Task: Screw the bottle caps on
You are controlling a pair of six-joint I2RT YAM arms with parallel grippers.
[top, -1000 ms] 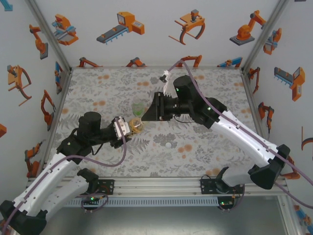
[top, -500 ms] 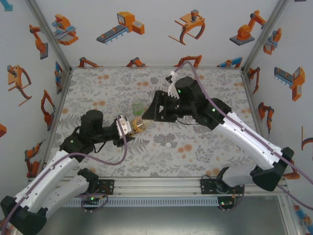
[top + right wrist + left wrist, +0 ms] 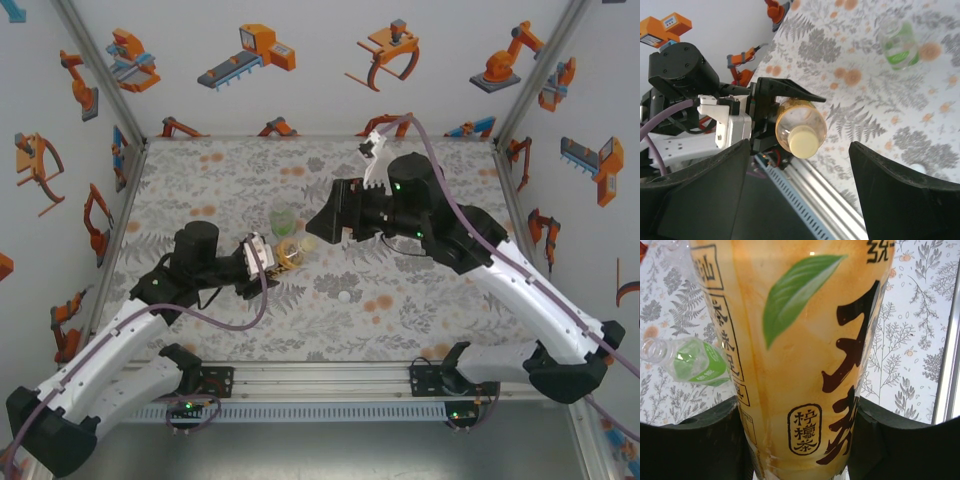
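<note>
The yellow-orange labelled bottle (image 3: pixel 290 252) is held off the table, lying sideways, with my left gripper (image 3: pixel 268 260) shut on its body. In the left wrist view the bottle (image 3: pixel 805 355) sits tight between both black fingers (image 3: pixel 695 445). A pale yellow cap (image 3: pixel 804 142) sits on its neck, facing my right gripper (image 3: pixel 318 222). That gripper is open and stands a little way off the cap, holding nothing. The green-tinted bottle (image 3: pixel 283 217) (image 3: pixel 899 44) (image 3: pixel 696 365) rests on the table behind, without a cap. A white cap (image 3: pixel 345 296) lies on the table. The colourless bottle and the blue-centred cap are out of view.
The flower-patterned tabletop (image 3: pixel 430 300) is walled by white panels with orange robot pictures. An aluminium rail (image 3: pixel 330 378) runs along the near edge. The right arm's cable (image 3: pixel 440 190) loops above its wrist.
My right gripper has drawn back from the bottle's cap end, up and to the right. The left gripper has carried the yellow-orange bottle slightly to the right.
</note>
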